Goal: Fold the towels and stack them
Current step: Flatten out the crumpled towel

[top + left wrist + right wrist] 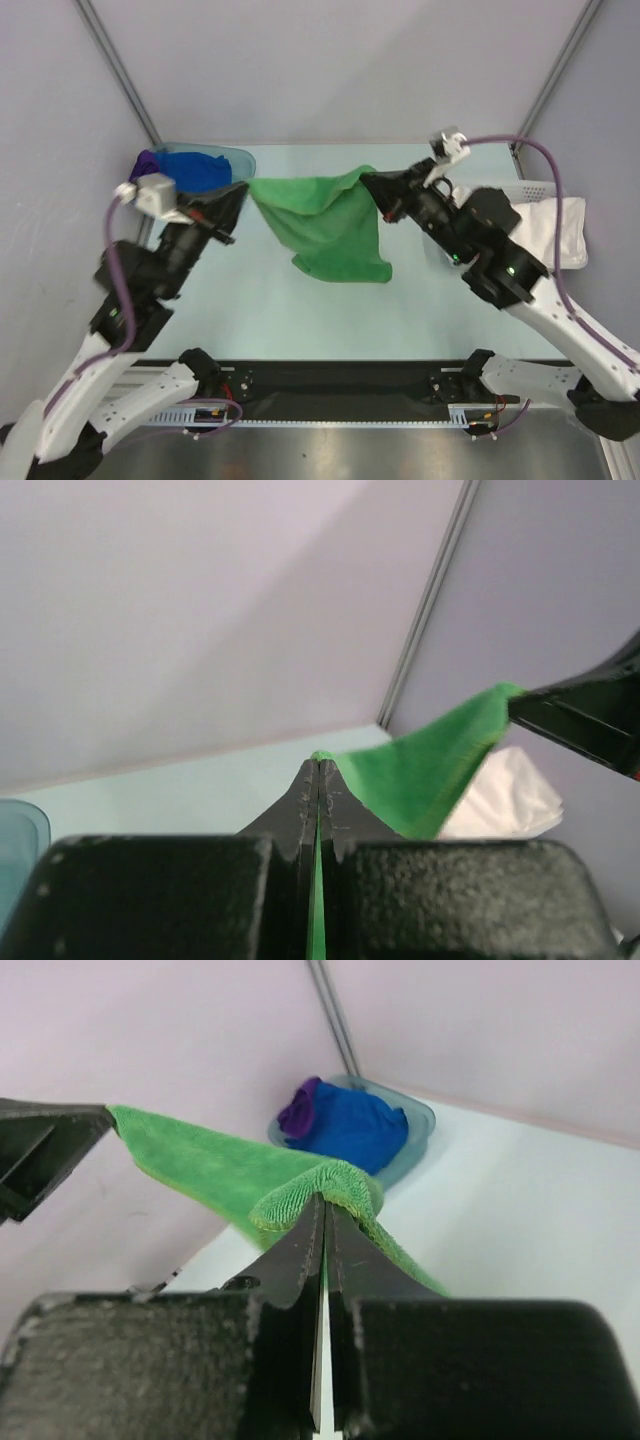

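A green towel (330, 225) hangs stretched in the air between my two grippers, its lower part drooping toward the table. My left gripper (240, 195) is shut on the towel's left corner; the pinched green edge shows between its jaws in the left wrist view (318, 765). My right gripper (372, 185) is shut on the towel's right corner, with the cloth bunched over its tips (322, 1200). The towel also shows in the left wrist view (425, 770) and in the right wrist view (210, 1160).
A teal bin (235, 160) at the back left holds a blue towel (195, 172) and a purple one (145, 162); it also shows in the right wrist view (410, 1145). A white towel (555, 230) lies in a white basket (530, 187) at the right.
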Controlling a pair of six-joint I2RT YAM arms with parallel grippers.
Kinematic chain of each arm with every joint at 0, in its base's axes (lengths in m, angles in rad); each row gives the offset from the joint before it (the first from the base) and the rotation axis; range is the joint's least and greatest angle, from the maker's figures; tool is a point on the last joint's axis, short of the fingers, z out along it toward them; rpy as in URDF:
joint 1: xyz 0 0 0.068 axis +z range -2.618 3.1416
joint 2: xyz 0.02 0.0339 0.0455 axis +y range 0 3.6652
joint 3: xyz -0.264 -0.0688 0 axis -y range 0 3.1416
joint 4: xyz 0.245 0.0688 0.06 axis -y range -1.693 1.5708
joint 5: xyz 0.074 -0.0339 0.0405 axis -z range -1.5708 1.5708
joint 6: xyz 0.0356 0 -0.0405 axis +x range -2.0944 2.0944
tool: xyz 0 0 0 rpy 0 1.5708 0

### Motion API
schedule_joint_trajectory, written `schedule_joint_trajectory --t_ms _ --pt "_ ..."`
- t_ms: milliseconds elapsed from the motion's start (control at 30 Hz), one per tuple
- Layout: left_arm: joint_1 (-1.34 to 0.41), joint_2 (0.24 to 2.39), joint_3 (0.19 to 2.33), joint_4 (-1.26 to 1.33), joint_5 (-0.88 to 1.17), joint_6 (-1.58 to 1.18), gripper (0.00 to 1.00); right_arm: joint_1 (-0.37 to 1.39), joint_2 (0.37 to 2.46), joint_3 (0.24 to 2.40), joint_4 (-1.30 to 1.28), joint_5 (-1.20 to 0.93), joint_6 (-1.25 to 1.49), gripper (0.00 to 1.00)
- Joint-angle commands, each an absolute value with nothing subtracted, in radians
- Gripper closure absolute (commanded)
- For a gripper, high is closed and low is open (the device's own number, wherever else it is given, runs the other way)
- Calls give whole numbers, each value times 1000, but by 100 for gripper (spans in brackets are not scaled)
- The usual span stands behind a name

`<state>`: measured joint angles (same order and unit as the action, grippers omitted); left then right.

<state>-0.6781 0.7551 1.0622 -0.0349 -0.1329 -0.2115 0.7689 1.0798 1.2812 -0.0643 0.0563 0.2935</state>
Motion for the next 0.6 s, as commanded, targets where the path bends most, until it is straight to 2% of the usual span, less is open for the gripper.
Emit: schedule_joint_trajectory --t_ms 0,100,267,367,400,433,567 --pt "-698 638 1054 -113 -178 -206 100 948 985 1279 -127 351 184 100" --pt "-698 621 1123 -118 -175 -192 100 1096 1003 1368 -140 463 108 100" --pt "-693 759 1186 -72 -228 -143 100 1071 1113 1425 -100 526 26 100" --pt "-611 872 1213 -31 -160 -168 100 889 1205 1451 -95 376 106 100" --pt "-568 949 1210 -9 -106 -198 100 776 1227 1447 -84 276 132 100" --pt "-490 987 1204 27 -60 -228 100 726 1250 1439 -72 231 182 100" --pt "-393 1233 1199 188 54 -316 100 525 1443 1417 39 21 258 100"
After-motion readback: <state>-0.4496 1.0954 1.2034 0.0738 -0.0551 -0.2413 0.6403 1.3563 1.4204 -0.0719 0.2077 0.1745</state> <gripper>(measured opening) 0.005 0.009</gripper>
